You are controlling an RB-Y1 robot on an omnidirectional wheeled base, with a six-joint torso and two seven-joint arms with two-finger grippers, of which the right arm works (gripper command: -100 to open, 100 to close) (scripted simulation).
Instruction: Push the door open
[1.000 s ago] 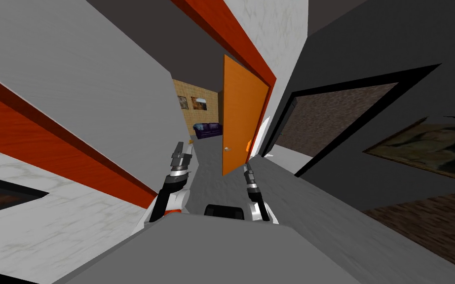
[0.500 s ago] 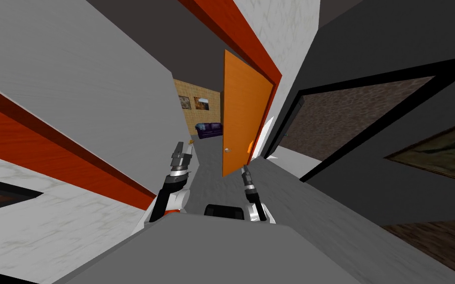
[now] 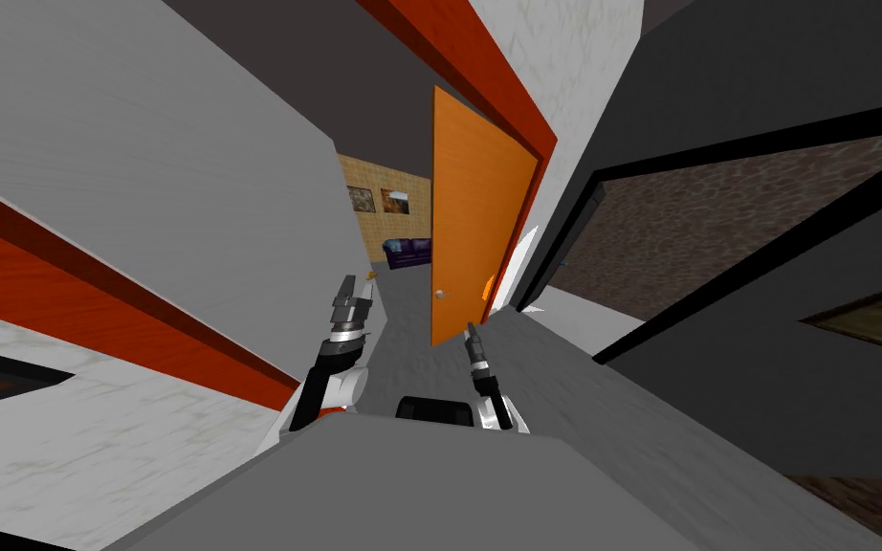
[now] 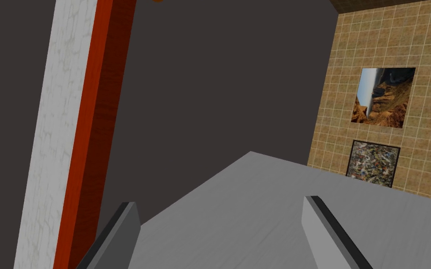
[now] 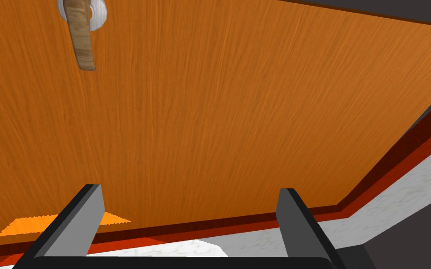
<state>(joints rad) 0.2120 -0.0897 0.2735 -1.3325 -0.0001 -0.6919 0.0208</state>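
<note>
An orange wooden door (image 3: 473, 210) stands partly open in a red-framed doorway ahead of me. Its small lever handle (image 3: 439, 295) sits low on the near face. My right gripper (image 3: 472, 333) is open just in front of the door's lower edge. In the right wrist view the door (image 5: 219, 102) spreads close ahead of the open gripper (image 5: 189, 205), and the handle (image 5: 81, 35) lies off to one side of the fingers. My left gripper (image 3: 354, 293) is open beside the grey wall, level with the doorway's left side; the left wrist view shows its fingers (image 4: 125, 229) apart with nothing between them.
A grey wall (image 3: 190, 172) runs close along my left. A red door frame (image 3: 487, 86) edges the opening. Through the gap lies a room with a purple sofa (image 3: 407, 253) and a tiled wall with pictures (image 3: 379, 200). A dark-framed opening (image 3: 716, 230) is on my right.
I have moved forward and turned a little: the door looks larger, and the dark frame on the right has spread outward. My right gripper sits slightly more to the left beneath the door.
</note>
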